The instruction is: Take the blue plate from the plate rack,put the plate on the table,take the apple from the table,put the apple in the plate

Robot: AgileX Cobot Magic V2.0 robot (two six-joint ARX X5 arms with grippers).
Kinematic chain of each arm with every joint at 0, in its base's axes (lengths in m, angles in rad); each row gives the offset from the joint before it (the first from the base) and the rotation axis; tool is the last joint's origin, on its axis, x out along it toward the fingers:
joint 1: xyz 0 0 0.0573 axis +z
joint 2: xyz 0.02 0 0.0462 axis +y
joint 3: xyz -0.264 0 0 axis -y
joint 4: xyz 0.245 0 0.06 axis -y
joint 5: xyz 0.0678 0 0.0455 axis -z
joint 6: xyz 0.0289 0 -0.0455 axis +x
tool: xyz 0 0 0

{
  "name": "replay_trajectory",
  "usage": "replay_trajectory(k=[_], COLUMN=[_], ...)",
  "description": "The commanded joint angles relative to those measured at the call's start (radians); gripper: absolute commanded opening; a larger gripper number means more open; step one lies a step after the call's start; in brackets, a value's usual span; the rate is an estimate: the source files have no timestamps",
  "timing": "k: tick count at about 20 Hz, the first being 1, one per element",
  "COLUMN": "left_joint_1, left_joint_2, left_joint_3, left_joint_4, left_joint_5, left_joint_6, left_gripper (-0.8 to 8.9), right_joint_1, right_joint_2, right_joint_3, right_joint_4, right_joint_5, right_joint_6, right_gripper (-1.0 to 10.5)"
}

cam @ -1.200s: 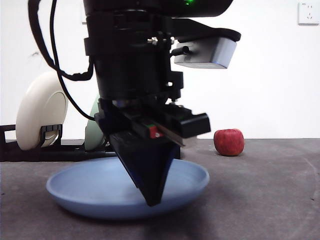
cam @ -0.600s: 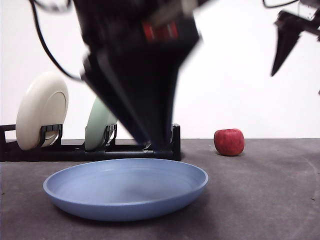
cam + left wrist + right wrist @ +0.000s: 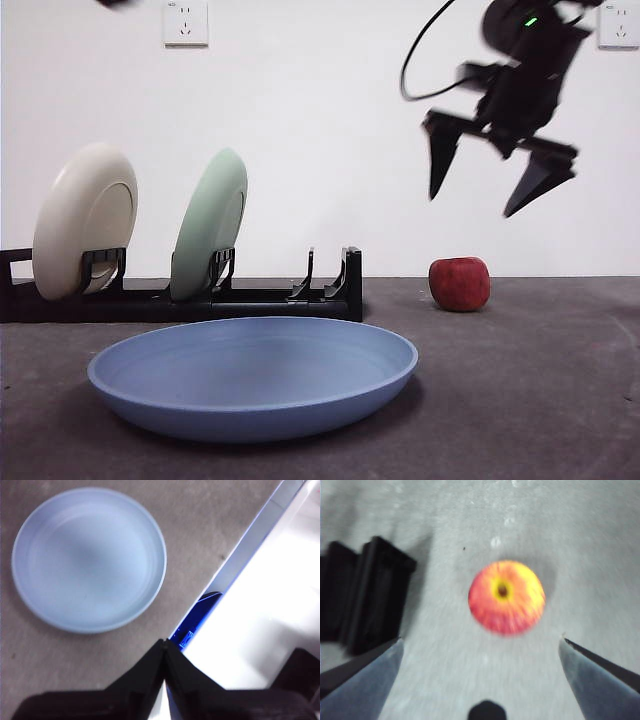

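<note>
The blue plate point(image 3: 250, 375) lies flat on the table point(image 3: 540, 400), in front of the plate rack point(image 3: 180, 300); nothing is in it. In the left wrist view the blue plate point(image 3: 89, 559) lies well below my left gripper point(image 3: 164, 646), whose jaws are shut together on nothing. The red apple point(image 3: 460, 283) rests on the table to the right of the rack. My right gripper point(image 3: 472, 204) hangs open in the air above the apple. Seen from the right wrist, the apple point(image 3: 506, 597) sits beneath and between the spread jaws of that gripper point(image 3: 481, 640), apart from them.
A cream plate point(image 3: 83, 222) and a pale green plate point(image 3: 208, 225) stand upright in the rack, whose right slots hold nothing. The rack's end point(image 3: 367, 595) lies beside the apple. The table's edge point(image 3: 235, 560) runs near the blue plate.
The left arm rose off the blue plate and left the front view, except a black tip at the top. The right arm swung in from the upper right to above the apple.
</note>
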Motion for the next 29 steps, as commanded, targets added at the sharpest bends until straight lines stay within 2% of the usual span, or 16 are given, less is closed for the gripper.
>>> replay_trajectory(k=[1, 4, 7, 11, 12, 15, 19, 22, 26, 29], left_joint_1=[0.009, 0.010, 0.011, 0.011, 0.011, 0.011, 0.011, 0.011, 0.011, 0.011], left_joint_2=[-0.060, -0.132, -0.193, -0.265, -0.282, -0.322, -0.345, -0.348, -0.348, -0.348], left_joint_3=[0.002, 0.002, 0.002, 0.002, 0.002, 0.002, 0.002, 0.002, 0.002, 0.002], left_joint_4=[-0.060, -0.152, -0.213, -0.213, -0.213, -0.213, -0.213, -0.213, -0.214, -0.214], left_joint_5=[-0.034, -0.108, -0.108, -0.126, -0.145, -0.180, -0.186, -0.186, -0.186, -0.187], left_joint_6=[-0.047, -0.098, -0.158, -0.204, -0.206, -0.218, -0.220, -0.220, -0.208, -0.197], left_gripper=[-0.07, -0.07, -0.07, -0.05, -0.05, -0.05, -0.05, -0.05, -0.05, -0.05], right_joint_1=[0.019, 0.024, 0.021, 0.016, 0.017, 0.018, 0.018, 0.019, 0.019, 0.040], right_joint_2=[0.095, 0.184, 0.250, 0.331, 0.344, 0.356, 0.356, 0.354, 0.300, 0.221], right_joint_3=[0.090, 0.161, 0.173, 0.173, 0.173, 0.173, 0.173, 0.174, 0.179, 0.179], right_joint_4=[-0.009, -0.002, 0.010, 0.008, 0.012, 0.032, 0.048, 0.051, -0.013, -0.062], right_joint_5=[0.037, 0.087, 0.106, 0.112, 0.113, 0.111, 0.111, 0.111, 0.083, 0.010], right_joint_6=[-0.016, -0.015, -0.011, 0.016, 0.016, 0.039, 0.068, 0.071, 0.025, 0.023], right_gripper=[8.8, 8.8, 8.8, 8.5, 7.7, 3.8, 0.2, -0.1, -0.1, 0.0])
